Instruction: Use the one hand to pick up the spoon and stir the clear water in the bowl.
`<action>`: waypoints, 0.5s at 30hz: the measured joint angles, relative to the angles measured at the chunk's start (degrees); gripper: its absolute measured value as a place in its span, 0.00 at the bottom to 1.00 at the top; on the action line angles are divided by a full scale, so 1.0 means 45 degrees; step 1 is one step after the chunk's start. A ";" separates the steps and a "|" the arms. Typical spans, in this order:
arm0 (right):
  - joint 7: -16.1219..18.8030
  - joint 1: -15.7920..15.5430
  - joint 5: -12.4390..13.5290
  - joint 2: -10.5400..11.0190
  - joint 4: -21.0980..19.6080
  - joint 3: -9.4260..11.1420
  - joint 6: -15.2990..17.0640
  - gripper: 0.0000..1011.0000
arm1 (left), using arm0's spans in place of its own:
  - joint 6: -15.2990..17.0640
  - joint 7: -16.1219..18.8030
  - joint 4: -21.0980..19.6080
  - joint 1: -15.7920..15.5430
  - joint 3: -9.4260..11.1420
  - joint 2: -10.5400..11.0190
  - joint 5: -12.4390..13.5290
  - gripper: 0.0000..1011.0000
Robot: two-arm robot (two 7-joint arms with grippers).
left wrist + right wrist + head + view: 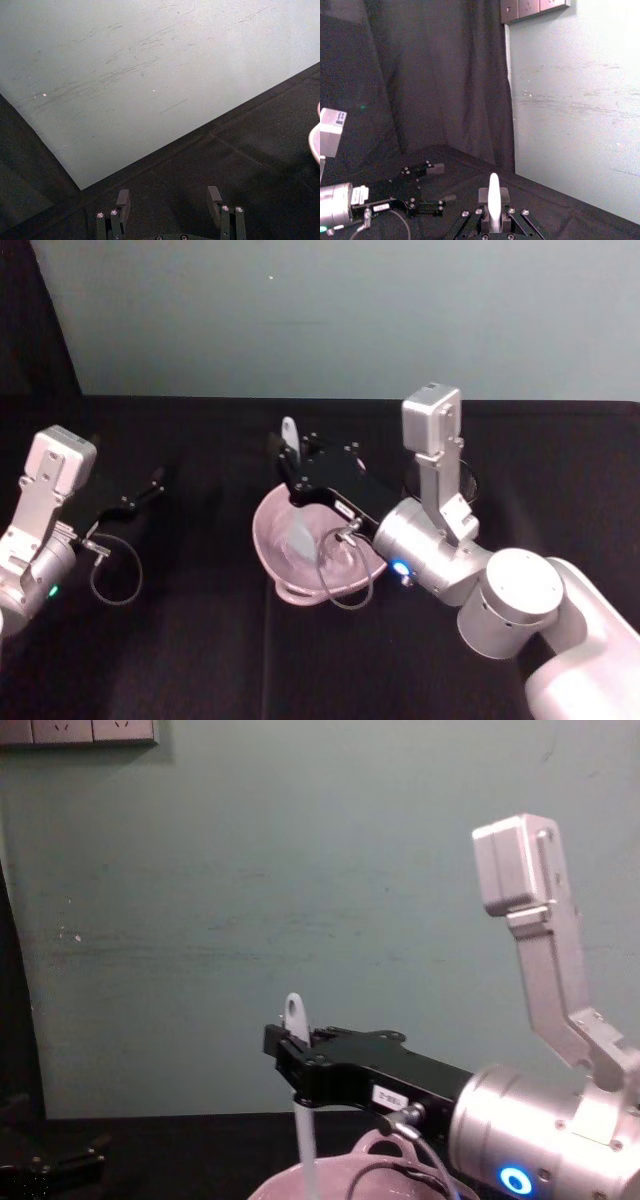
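Claw near-level over bowl, spoon upright in grip

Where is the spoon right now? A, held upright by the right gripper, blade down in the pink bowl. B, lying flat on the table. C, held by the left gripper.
A: the right gripper is shut on the spoon, its blade inside the bowl.

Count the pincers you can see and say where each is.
2. The left pincer is open and empty, left of the bowl. The right pincer is over the bowl, shut on the spoon, whose blade dips inside.
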 joint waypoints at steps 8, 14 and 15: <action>-0.0008 0.0628 -0.0052 -0.0439 0.0700 -0.0128 -0.0114 0.12 | 0.0000 0.0000 0.0000 0.0000 0.0000 0.0000 0.0000 1.00; -0.0155 0.1178 -0.0093 -0.0644 0.1473 0.0001 -0.0180 0.12 | 0.0000 0.0000 0.0000 0.0000 -0.0001 0.0000 0.0000 1.00; -0.0176 0.1230 -0.0100 -0.0659 0.1565 0.0026 -0.0186 0.12 | 0.0000 0.0000 0.0000 -0.0001 0.0000 0.0000 0.0001 1.00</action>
